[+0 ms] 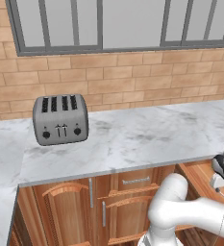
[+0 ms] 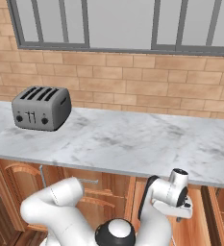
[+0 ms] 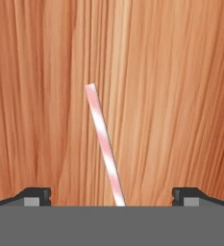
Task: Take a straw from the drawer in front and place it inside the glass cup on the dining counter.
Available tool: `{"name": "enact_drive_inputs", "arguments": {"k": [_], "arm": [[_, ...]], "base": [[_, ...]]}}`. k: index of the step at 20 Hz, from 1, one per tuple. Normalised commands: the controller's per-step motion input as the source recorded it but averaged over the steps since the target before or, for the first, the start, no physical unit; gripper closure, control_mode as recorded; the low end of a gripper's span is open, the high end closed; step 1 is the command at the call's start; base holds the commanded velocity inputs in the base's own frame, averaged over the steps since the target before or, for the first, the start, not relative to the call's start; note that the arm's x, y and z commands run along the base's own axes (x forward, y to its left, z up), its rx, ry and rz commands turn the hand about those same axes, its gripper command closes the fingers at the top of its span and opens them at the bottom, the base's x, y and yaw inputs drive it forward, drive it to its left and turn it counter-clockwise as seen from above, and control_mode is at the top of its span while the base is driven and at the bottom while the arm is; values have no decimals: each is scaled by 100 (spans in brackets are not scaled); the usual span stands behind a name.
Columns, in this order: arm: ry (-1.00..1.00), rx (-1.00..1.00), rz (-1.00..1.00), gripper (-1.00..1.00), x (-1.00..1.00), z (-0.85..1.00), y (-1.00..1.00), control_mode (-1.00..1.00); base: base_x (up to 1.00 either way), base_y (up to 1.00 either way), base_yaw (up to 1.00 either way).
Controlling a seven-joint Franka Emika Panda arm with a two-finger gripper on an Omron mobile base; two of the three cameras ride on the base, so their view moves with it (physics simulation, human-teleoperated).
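The pale pinkish-red straw (image 3: 104, 144) lies flat on the wooden floor of the open drawer (image 3: 176, 91). It runs from the upper middle of the hand view down to the bottom, between my fingers. My gripper (image 3: 112, 198) is open and hangs just above the straw, with one dark fingertip (image 3: 36, 196) far to its left and the other far to its right. Neither touches it. In the base views my hand (image 2: 173, 192) reaches down into the pulled-out drawer (image 1: 197, 175) below the worktop edge. The glass cup and the dining counter are out of view.
A grey four-slot toaster (image 1: 60, 119) stands on the long marble worktop (image 1: 142, 137) against the brick wall under the window. Below it are brown cabinet doors with vertical handles (image 1: 91, 192) and a closed drawer with a horizontal bar handle (image 1: 135, 181).
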Motion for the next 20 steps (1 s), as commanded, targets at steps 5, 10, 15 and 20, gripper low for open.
{"name": "enact_drive_inputs", "arguments": {"k": [5, 10, 15, 20], "arm": [[-3, 0, 0, -100, 0, -1, 0, -100], [-9, 0, 0, -100, 0, -8, 0, -100], [-1, 0, 0, -100, 0, -11, 0, -100], [1, 0, 0, -100, 0, -18, 0, -100]], "base": [[0, 0, 0], [0, 0, 0], [0, 0, 0], [0, 0, 0]]}}
